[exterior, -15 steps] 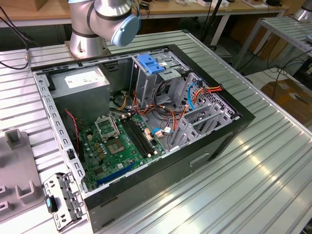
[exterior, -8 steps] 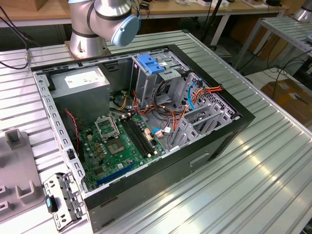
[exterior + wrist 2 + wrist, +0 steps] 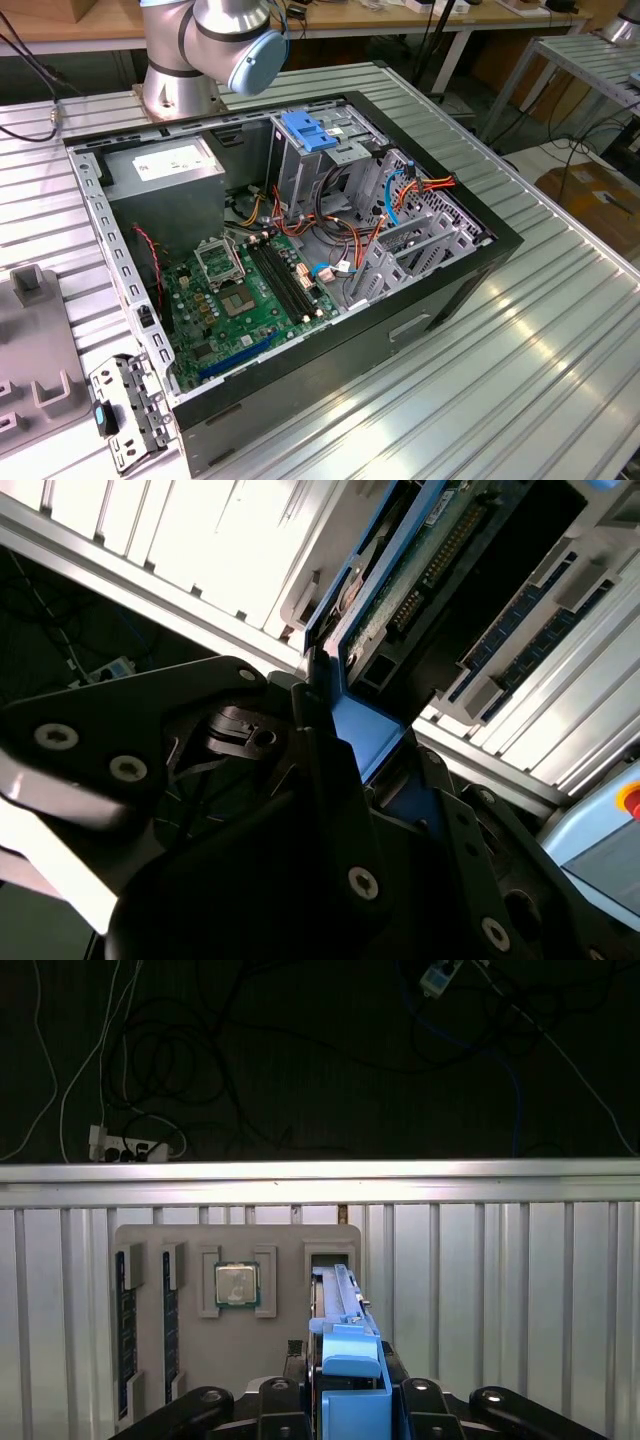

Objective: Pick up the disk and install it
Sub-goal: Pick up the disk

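**Jaws closed on the disk at its tray slot**

In the first wrist view you are looking straight down the disk (image 3: 335, 1305). It stands on edge in a slot of the grey tray (image 3: 150, 1250), and its blue bracket (image 3: 352, 1385) is the end nearest the camera. Your gripper (image 3: 350, 1365) is over that end, with a black finger against the bracket on each side, so the jaws look clamped on the disk.

The second wrist view shows one finger (image 3: 325, 740) lying flat along the blue edge, with the disk's green circuit board (image 3: 400, 590) beyond it.

The same tray holds a CPU (image 3: 238, 1285) just beside the disk's slot and memory sticks (image 3: 125, 1310) further along. The tray lies on the ribbed metal table (image 3: 500, 1280).

In the exterior view the open case (image 3: 400, 330) lies on the table, with the drive cage (image 3: 305, 150) upright inside it.
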